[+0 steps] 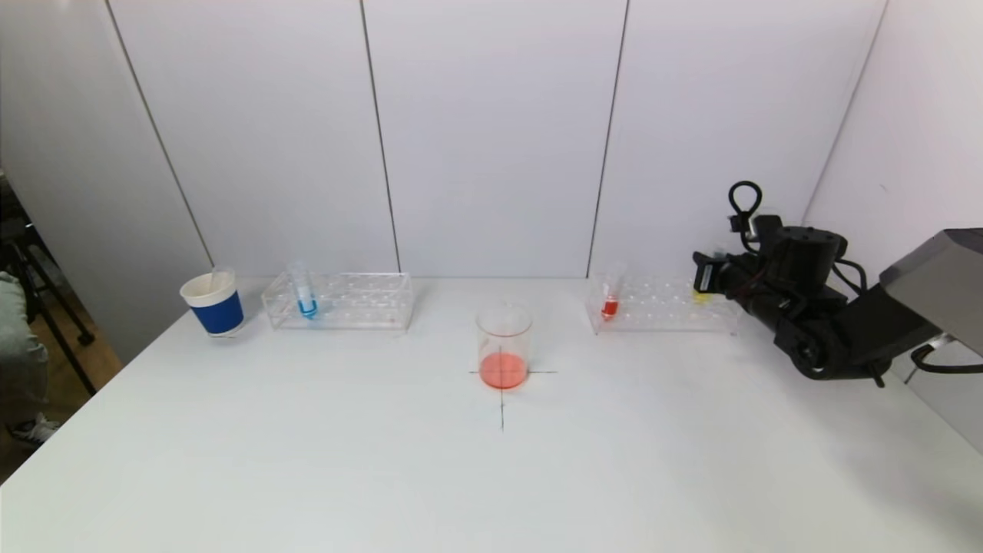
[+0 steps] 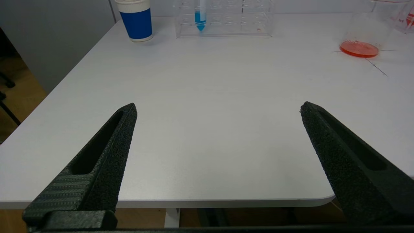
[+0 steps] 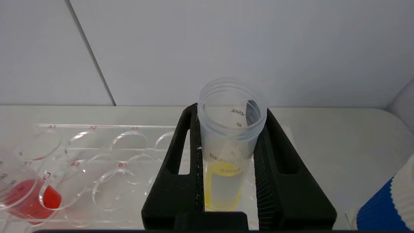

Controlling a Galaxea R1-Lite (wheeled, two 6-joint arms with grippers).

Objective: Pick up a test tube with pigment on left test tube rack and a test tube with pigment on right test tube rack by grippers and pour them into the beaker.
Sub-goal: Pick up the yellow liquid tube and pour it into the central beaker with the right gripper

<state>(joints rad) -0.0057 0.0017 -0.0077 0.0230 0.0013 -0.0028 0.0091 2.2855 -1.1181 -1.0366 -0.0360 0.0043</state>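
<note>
The clear beaker (image 1: 504, 346) with orange-red liquid stands on a cross mark at the table's middle. The left rack (image 1: 342, 299) holds a tube of blue pigment (image 1: 306, 296). The right rack (image 1: 660, 303) holds a tube of red pigment (image 1: 610, 296) and a tube of yellow pigment (image 3: 226, 181). My right gripper (image 3: 230, 110) is shut on the yellow tube at the rack's right end, with the tube upright in the rack. My left gripper (image 2: 218, 106) is open and empty over the table's near left edge, out of the head view.
A blue paper cup (image 1: 213, 303) stands left of the left rack. Another blue cup (image 3: 385, 207) shows close beside the right gripper. The right arm (image 1: 814, 322) reaches in from the right over the table's back right corner. White wall panels stand right behind the racks.
</note>
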